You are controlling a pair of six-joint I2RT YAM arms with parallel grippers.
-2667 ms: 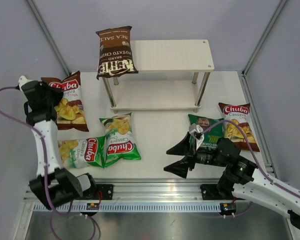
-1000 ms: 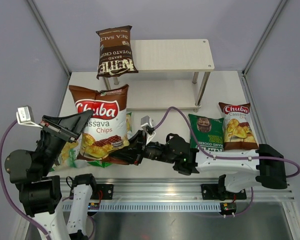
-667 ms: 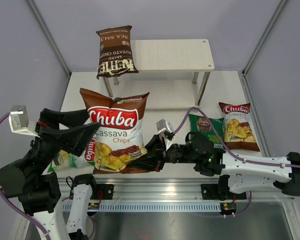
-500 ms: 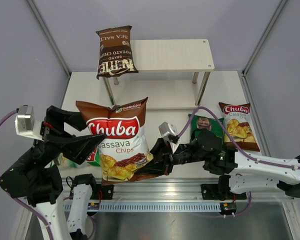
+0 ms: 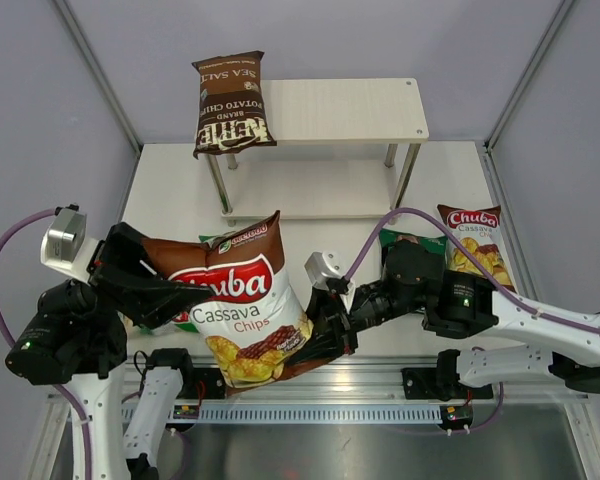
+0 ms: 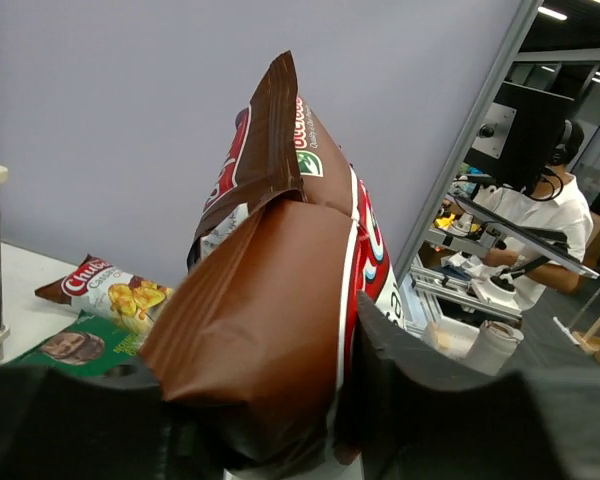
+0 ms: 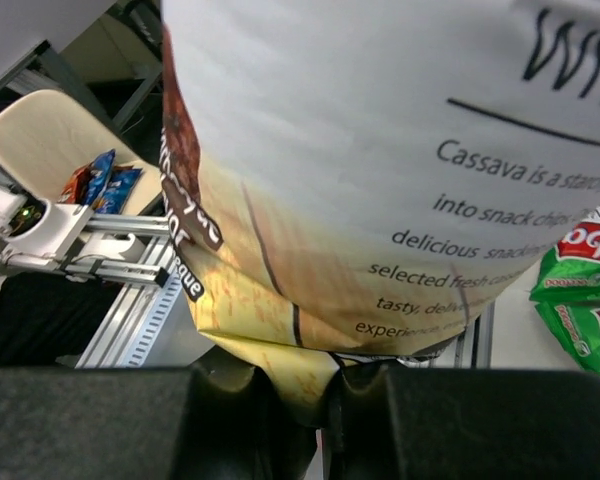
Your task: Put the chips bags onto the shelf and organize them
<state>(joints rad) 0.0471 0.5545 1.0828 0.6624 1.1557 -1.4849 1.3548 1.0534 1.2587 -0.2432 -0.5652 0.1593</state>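
On shelf [image 5: 360, 110] top tier: Kettle bag [image 5: 230, 105]. Left hand [image 5: 165, 295], right hand [image 5: 325, 340] both clamped on Chuba Cassava bag [image 5: 242, 300].

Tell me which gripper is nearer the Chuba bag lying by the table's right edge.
Right. The right gripper sits left of that Chuba bag, clamped on a corner of the lifted Cassava bag; the left gripper holds its far side, farther away.

Left gripper [image 6: 270, 425] pinches the brown-white Chuba bag [image 6: 280, 290], held upright.
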